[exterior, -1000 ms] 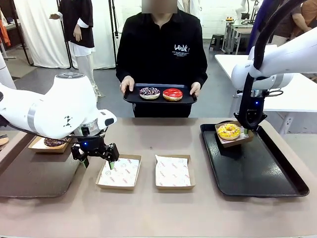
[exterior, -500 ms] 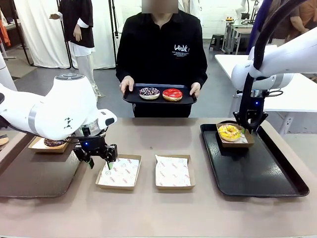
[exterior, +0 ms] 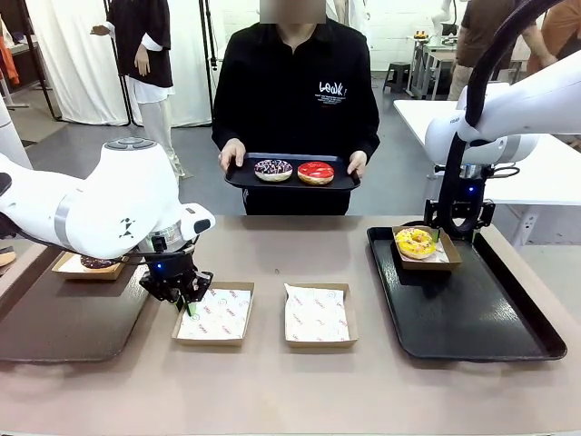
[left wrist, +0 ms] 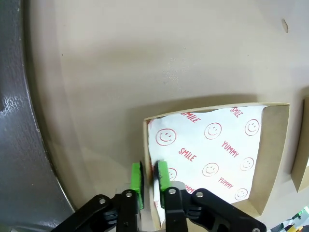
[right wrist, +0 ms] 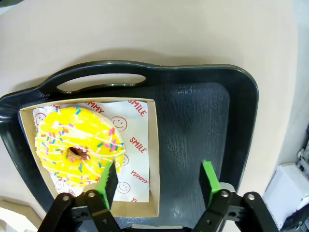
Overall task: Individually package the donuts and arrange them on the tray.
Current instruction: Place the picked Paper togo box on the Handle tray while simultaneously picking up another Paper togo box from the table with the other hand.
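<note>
Across the tan table, the yellow donut sits boxed at the handle end of the black tray. The right gripper hangs above it, jaws wide, holding nothing. Farther off, the purple donut and red donut lie on the person's tray. Jaws almost together, the left gripper pinches the empty box by its wall.

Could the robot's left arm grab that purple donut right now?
Probably not. Its left hand is pinching the rim of a paper-lined box, and the purple donut sits on a tray the person holds beyond the table's far edge.
</note>
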{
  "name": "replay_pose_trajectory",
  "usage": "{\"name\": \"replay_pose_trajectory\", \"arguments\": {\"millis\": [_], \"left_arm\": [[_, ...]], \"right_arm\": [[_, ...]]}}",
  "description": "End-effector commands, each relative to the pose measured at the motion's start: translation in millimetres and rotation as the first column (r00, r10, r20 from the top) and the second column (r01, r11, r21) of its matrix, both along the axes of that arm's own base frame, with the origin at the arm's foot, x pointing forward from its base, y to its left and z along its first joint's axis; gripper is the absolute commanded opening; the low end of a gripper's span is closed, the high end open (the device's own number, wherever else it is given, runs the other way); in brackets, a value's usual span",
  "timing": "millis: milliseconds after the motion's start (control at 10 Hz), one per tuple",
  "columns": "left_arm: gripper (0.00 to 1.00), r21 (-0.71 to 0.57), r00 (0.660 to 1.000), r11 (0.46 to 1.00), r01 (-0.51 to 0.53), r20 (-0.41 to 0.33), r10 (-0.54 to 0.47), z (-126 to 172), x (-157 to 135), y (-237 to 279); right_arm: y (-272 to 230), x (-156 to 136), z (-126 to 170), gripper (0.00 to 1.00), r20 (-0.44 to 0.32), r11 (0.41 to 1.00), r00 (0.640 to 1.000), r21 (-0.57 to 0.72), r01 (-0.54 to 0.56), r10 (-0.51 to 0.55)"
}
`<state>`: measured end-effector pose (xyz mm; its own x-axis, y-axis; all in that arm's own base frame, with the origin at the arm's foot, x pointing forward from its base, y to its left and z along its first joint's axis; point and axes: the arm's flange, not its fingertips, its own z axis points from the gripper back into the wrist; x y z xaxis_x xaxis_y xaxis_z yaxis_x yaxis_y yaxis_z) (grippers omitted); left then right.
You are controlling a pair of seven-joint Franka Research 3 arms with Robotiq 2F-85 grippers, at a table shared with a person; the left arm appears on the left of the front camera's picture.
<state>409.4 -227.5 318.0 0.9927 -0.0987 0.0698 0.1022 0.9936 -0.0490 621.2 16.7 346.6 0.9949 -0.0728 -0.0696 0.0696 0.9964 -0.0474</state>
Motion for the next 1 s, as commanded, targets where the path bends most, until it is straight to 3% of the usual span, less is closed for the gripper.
{"name": "replay_pose_trajectory", "arguments": {"millis": [0, 500, 700, 900], "left_arm": [[0.00, 0.001, 0.999, 1.000, -0.032, -0.008, 0.032, -0.8, 1.1, -6.2], [0.00, 0.000, 0.999, 0.999, -0.041, -0.011, 0.041, 1.0, 1.0, -5.1], [0.00, -0.016, 0.999, 1.000, -0.020, -0.038, 0.019, 19.0, -2.1, -4.1], [0.00, -0.044, 0.999, 0.999, 0.001, -0.040, -0.002, 55.6, -4.1, -0.1]], "right_arm": [[-1.8, 6.4, -0.6, 1.00, -0.009, 0.999, 1.000, 0.036, -0.003, 0.003], [-4.1, 3.7, 1.9, 1.00, -0.009, 0.999, 1.000, 0.051, 0.004, -0.004], [-17.1, -9.0, 26.4, 1.00, 0.001, 0.988, 1.000, 0.152, -0.012, 0.012], [-56.3, -24.8, 63.4, 1.00, 0.056, 0.952, 0.998, 0.305, 0.010, -0.028]]}}
